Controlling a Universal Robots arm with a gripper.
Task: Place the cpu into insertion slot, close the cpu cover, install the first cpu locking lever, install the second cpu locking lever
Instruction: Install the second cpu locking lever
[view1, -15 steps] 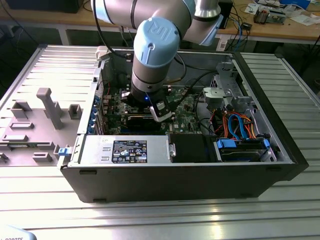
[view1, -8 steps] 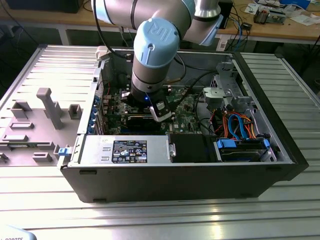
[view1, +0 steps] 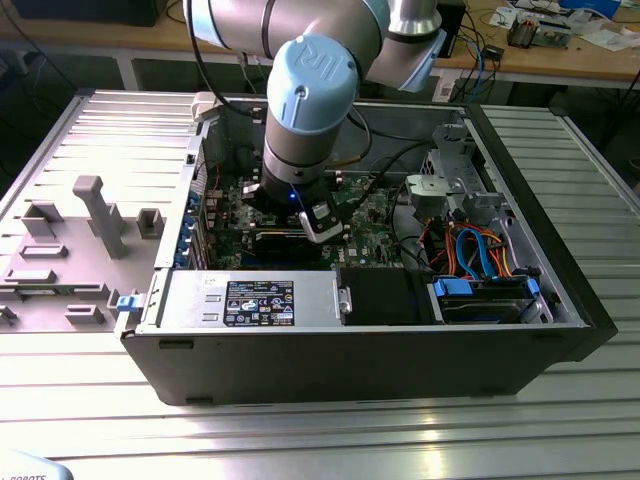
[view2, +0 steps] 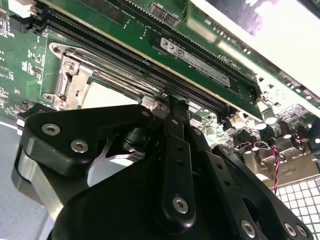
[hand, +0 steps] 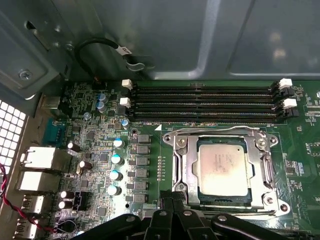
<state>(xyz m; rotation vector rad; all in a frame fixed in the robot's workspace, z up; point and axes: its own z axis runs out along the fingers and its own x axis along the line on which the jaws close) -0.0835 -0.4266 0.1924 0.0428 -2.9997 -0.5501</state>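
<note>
Jaws (hand: 172, 210) pinched together, nothing visibly held, tips just beside cpu cover (hand: 262, 165) w/ cpu (hand: 222, 167) seated underneath.

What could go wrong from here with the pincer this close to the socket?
1. The cpu sits in the insertion slot with the cpu cover down around it, and the pincer is right at the socket's edge; a sideways slip might scrape the chip or frame.
2. The memory slots run just beyond the socket, so overshoot could hit them.
3. The capacitors stand beside the socket, within reach of a stray swing.
</note>
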